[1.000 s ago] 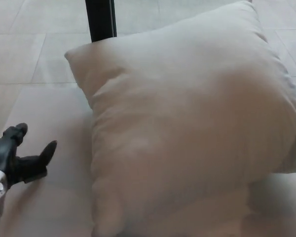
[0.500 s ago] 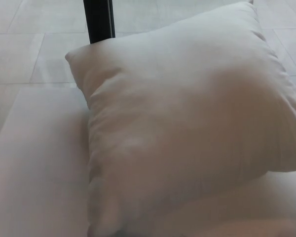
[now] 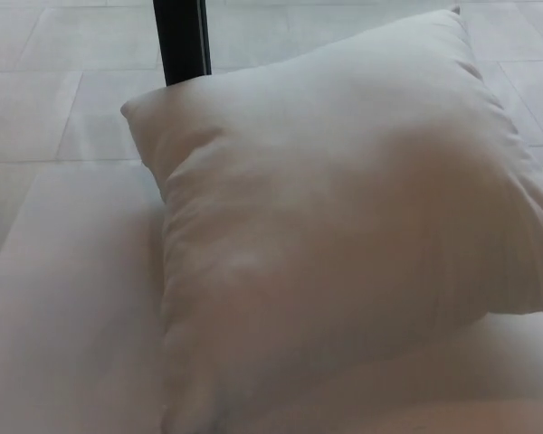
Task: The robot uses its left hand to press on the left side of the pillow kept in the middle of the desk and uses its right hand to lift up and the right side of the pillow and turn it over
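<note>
Desk surface is showing pale and bare on the left side, with no robot hand on it; neither the left nor the right hand is appearing in the head view, so their state cannot be told. Behind, a black post is standing against the tiled floor. Filling the middle and right, the cream pillow is lying flat on the desk, slightly skewed. Nothing is pressing or lifting it, so whether the turning-over is done or pending cannot be judged.
</note>
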Available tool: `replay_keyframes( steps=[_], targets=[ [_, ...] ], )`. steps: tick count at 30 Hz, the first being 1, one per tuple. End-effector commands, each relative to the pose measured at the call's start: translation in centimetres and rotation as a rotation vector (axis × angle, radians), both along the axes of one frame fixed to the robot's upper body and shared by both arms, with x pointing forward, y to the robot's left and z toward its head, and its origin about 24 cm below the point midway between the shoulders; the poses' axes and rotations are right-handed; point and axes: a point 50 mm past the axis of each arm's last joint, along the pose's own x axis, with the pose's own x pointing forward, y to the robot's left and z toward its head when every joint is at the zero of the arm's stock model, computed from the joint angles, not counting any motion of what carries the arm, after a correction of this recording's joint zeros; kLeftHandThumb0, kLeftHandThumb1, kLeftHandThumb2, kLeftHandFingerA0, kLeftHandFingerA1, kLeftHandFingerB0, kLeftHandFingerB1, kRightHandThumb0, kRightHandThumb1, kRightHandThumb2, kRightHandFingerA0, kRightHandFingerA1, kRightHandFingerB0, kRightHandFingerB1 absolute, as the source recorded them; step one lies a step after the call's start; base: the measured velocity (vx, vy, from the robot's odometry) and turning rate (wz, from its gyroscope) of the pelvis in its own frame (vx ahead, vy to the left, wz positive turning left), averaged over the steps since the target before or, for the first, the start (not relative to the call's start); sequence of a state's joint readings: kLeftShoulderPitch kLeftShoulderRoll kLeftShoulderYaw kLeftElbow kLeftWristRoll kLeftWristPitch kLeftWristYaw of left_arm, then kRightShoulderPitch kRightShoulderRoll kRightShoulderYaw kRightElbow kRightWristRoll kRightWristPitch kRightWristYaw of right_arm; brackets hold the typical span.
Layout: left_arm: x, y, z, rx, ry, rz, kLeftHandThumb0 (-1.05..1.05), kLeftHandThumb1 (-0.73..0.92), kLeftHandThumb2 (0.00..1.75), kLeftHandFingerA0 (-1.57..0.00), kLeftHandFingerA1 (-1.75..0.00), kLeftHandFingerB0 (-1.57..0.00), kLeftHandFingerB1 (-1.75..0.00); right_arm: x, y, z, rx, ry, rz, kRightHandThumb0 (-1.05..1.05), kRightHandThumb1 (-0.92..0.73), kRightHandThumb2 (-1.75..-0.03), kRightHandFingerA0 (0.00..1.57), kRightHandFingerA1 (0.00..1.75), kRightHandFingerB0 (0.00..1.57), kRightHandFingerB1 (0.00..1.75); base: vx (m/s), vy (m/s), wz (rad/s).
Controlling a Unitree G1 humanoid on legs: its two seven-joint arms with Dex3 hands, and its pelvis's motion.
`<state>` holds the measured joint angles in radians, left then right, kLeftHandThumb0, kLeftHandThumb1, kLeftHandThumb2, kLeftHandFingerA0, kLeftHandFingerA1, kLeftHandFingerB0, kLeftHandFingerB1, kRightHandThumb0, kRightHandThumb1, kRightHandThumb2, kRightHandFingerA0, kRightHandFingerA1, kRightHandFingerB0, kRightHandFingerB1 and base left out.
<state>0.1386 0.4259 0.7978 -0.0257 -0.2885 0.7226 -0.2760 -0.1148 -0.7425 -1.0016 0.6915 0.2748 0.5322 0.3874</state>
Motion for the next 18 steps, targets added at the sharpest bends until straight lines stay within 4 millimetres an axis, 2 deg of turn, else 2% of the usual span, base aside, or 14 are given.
replay_keyframes(
  steps=[1,6,7,8,9,10,11,12,13,14,15,16,17,18],
  targets=[
    [-8.1,1.8,-5.1,-0.037,0.07,0.192,-1.05,0.57,0.54,-0.55,-0.75,-0.05,-1.08,-5.0,-1.2,-3.2,0.011,-0.064,-0.276,-0.92,-0.75,-0.62,0.48,0.59,0.31,0.5,0.0,0.0,0.0],
    [-12.5,1.4,-8.9,-0.112,0.095,0.306,-1.04,0.57,0.57,-0.42,-0.9,0.0,-1.14,-7.1,-0.4,-6.2,0.048,-0.029,-0.483,-0.9,-0.69,-0.61,0.42,0.59,0.2,0.55,0.0,0.0,0.0],
    [-13.8,0.4,-10.0,-0.162,0.117,0.385,-1.01,0.46,0.91,-0.39,-0.83,-0.08,-0.88,-8.0,0.2,-7.5,0.063,-0.069,-0.591,-0.82,-0.67,-0.61,0.45,0.64,0.22,0.57,0.0,0.0,0.0],
    [-14.3,0.2,-10.4,-0.171,0.127,0.409,-1.03,0.46,0.92,-0.42,-0.83,-0.1,-0.89,-8.2,0.6,-8.3,0.073,-0.056,-0.621,-0.8,-0.69,-0.61,0.45,0.68,0.24,0.58,0.0,0.0,0.0],
    [-14.8,-0.1,-10.7,-0.182,0.154,0.403,-1.05,0.59,0.61,-0.43,-0.86,0.0,-1.13,-8.5,0.9,-8.9,0.081,-0.045,-0.63,-0.76,-0.71,-0.61,0.37,0.71,0.26,0.58,0.0,0.0,0.0],
    [-15.4,-0.4,-10.9,-0.196,0.178,0.388,-1.04,0.57,0.6,-0.39,-0.84,0.0,-1.11,-9.4,1.0,-9.1,0.073,-0.038,-0.624,-0.78,-0.55,-1.01,0.34,0.71,0.23,0.61,0.0,0.0,0.0],
    [-15.8,-0.4,-10.9,-0.198,0.185,0.385,-1.05,0.55,0.62,-0.38,-0.82,0.0,-1.11,-9.8,1.1,-9.2,0.053,-0.008,-0.611,-0.81,-0.68,-0.63,0.31,0.72,0.22,0.62,0.0,0.0,0.0],
    [-16.3,-0.3,-11.0,-0.189,0.191,0.403,-1.01,0.56,0.59,-0.4,-0.84,0.0,-1.14,-10.2,1.1,-9.4,0.035,0.046,-0.585,-0.87,-0.55,-1.03,0.31,0.7,0.17,0.6,0.0,0.0,0.0],
    [-16.6,-0.2,-11.0,-0.181,0.196,0.426,-1.01,0.56,0.59,-0.4,-0.84,0.0,-1.14,-10.5,1.0,-9.6,0.042,0.067,-0.572,-0.87,-0.55,-1.03,0.31,0.7,0.17,0.6,0.0,0.0,0.0],
    [-17.2,-0.2,-11.0,-0.173,0.217,0.421,-1.04,0.46,0.93,-0.33,-0.78,-0.06,-0.86,-11.0,1.0,-9.6,0.033,0.092,-0.569,-0.86,-0.71,-0.62,0.31,0.74,0.2,0.61,0.0,0.0,0.0],
    [-17.5,-0.3,-11.1,-0.163,0.235,0.416,-1.04,0.46,0.93,-0.33,-0.78,-0.06,-0.86,-11.1,1.0,-9.7,0.027,0.116,-0.562,-0.86,-0.71,-0.62,0.31,0.74,0.2,0.61,0.0,0.0,0.0],
    [-18.4,-0.1,-11.5,-0.143,0.308,0.436,-1.02,0.61,0.55,-0.41,-0.91,0.0,-1.18,-11.5,1.1,-10.2,0.029,0.147,-0.534,-0.88,-0.71,-0.61,0.43,0.91,0.17,0.63,0.0,0.0,0.0],
    [-18.5,0.0,-11.6,-0.14,0.315,0.437,-1.02,0.61,0.55,-0.41,-0.91,0.0,-1.18,-11.6,1.1,-10.3,0.029,0.15,-0.532,-0.88,-0.71,-0.61,0.43,0.91,0.17,0.63,0.0,0.0,0.0],
    [-19.3,0.0,-11.3,-0.116,0.361,0.431,-1.02,0.62,0.56,-0.52,-1.0,0.0,-1.17,-12.4,1.3,-10.6,0.012,0.219,-0.495,-0.91,-0.73,-0.62,0.26,0.71,0.17,0.59,0.0,0.0,0.0]
  ],
)
